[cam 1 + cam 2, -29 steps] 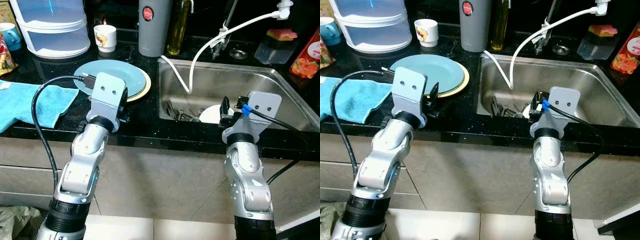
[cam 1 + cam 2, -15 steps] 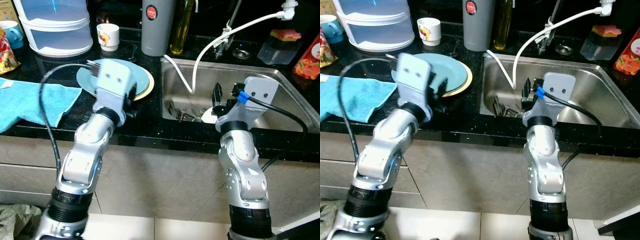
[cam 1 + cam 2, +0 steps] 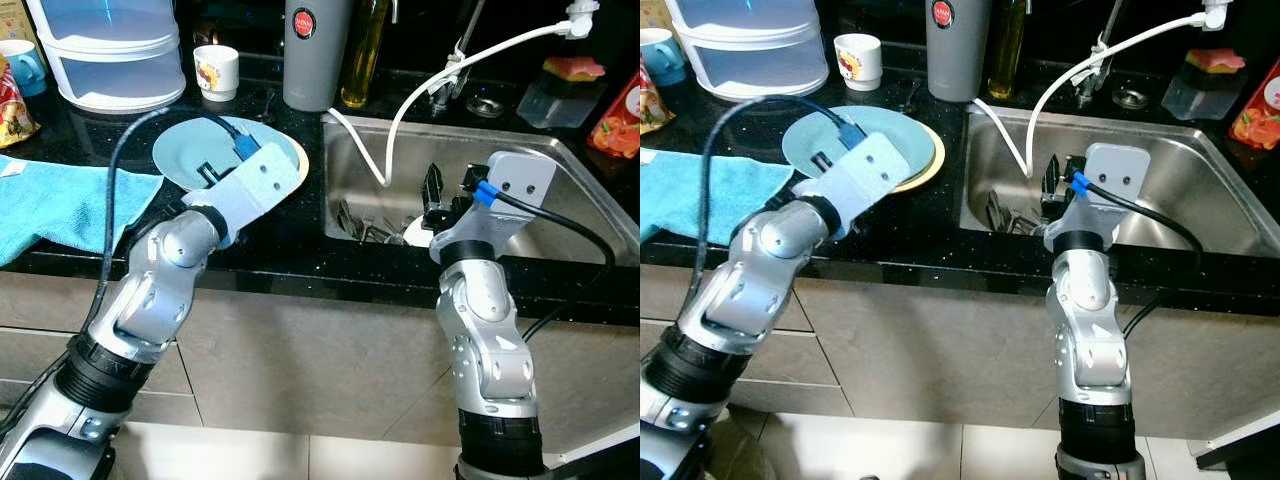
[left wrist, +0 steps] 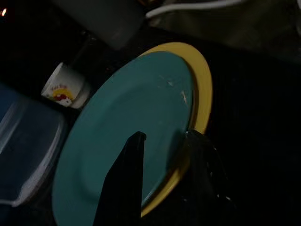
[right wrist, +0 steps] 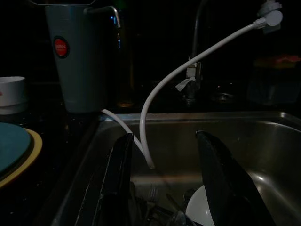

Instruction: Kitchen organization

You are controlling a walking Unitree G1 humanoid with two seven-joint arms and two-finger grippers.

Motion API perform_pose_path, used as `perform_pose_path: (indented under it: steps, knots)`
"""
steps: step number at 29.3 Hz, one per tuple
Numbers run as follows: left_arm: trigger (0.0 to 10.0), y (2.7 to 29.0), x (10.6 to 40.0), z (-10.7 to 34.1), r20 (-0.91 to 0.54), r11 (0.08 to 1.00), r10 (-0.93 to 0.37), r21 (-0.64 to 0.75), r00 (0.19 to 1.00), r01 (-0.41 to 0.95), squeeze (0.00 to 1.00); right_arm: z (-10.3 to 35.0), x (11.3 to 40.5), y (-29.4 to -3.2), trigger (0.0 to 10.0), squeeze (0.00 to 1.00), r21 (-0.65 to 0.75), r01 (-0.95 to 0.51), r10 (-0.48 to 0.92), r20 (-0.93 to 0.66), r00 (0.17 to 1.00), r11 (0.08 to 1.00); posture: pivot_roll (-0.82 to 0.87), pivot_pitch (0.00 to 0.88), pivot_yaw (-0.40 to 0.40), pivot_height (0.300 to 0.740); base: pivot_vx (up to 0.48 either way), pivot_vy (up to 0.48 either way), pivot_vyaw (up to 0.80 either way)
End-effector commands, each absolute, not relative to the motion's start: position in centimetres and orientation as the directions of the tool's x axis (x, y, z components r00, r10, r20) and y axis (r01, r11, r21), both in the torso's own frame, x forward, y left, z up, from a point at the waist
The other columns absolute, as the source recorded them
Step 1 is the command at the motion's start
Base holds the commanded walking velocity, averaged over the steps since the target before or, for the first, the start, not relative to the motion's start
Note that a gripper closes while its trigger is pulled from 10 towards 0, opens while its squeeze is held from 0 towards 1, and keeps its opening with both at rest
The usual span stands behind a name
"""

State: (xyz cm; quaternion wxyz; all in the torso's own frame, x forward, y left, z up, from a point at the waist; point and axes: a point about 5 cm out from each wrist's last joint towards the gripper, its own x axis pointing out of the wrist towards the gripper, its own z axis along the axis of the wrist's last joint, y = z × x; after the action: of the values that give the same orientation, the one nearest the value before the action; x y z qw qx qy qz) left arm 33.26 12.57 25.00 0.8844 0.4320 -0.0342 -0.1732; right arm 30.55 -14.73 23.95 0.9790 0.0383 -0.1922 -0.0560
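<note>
Left pincer (image 4: 164, 183), rolled and lowered since the earlier frame, fingers parted astride the near rim of the teal plate (image 4: 122, 141) stacked on the yellow plate (image 4: 200, 89) on the worktop (image 3: 290, 250), pickup likely imminent; right pincer (image 5: 164, 188) wide over the sink (image 3: 560, 200).

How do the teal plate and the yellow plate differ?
The teal plate lies on top; the yellow plate is beneath, visible as a crescent rim. The teal one sits off-centre, so the yellow rim shows toward the sink. Both are round, lying flat on the counter, with the left claw straddling their edge.
</note>
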Motion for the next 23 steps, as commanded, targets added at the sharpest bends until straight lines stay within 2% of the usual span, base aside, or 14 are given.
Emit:
perform_pose_path:
  steps: [1, 5, 9, 11, 13, 18, 23]
  knots:
    - [10.0, 12.4, 33.5, 25.2, -0.114, 0.494, -0.360, 0.819, 0.926, 0.292, 0.00, 23.7, 30.6, -14.7, 10.0, 0.00, 0.101, 0.092, -0.123, 0.358, 0.926, 0.991, 0.21, 0.028, -0.049, 0.740, 0.000, 0.000, 0.00]
    - [10.0, 12.2, 34.2, 25.8, -0.125, 0.441, -0.380, 0.846, 0.917, 0.298, 0.00, 23.7, 30.6, -14.9, 10.0, 0.00, 0.102, 0.096, -0.127, 0.359, 0.925, 0.990, 0.22, 0.027, -0.045, 0.740, 0.000, 0.000, 0.00]
    - [10.0, 11.5, 34.4, 26.4, -0.091, 0.541, -0.422, 0.774, 0.902, 0.331, 0.00, 23.7, 30.6, -14.9, 10.0, 0.00, 0.103, 0.099, -0.130, 0.357, 0.925, 0.990, 0.21, 0.030, -0.041, 0.740, 0.000, 0.000, 0.00]
    - [10.0, 10.7, 34.3, 27.0, 0.013, 0.662, -0.425, 0.687, 0.905, 0.301, 0.00, 23.6, 30.5, -14.9, 10.0, 0.00, 0.104, 0.102, -0.133, 0.356, 0.925, 0.989, 0.21, 0.036, -0.039, 0.740, 0.000, 0.000, 0.00]
    - [10.0, 10.4, 34.2, 27.3, 0.064, 0.709, -0.424, 0.645, 0.903, 0.287, 0.00, 23.6, 30.5, -15.0, 10.0, 0.00, 0.105, 0.105, -0.136, 0.353, 0.926, 0.989, 0.21, 0.038, -0.040, 0.740, 0.000, 0.000, 0.00]
    - [10.0, 10.0, 33.9, 28.0, 0.117, 0.721, -0.445, 0.635, 0.888, 0.277, 0.00, 23.4, 30.4, -15.1, 10.0, 0.00, 0.103, 0.108, -0.138, 0.349, 0.927, 0.989, 0.21, 0.042, -0.041, 0.740, 0.000, 0.000, 0.00]
    - [10.0, 10.4, 34.2, 28.4, 0.140, 0.747, -0.432, 0.608, 0.891, 0.267, 0.00, 23.4, 30.4, -15.1, 10.0, 0.00, 0.103, 0.109, -0.139, 0.348, 0.927, 0.989, 0.21, 0.045, -0.039, 0.740, 0.000, -0.395, 0.00]
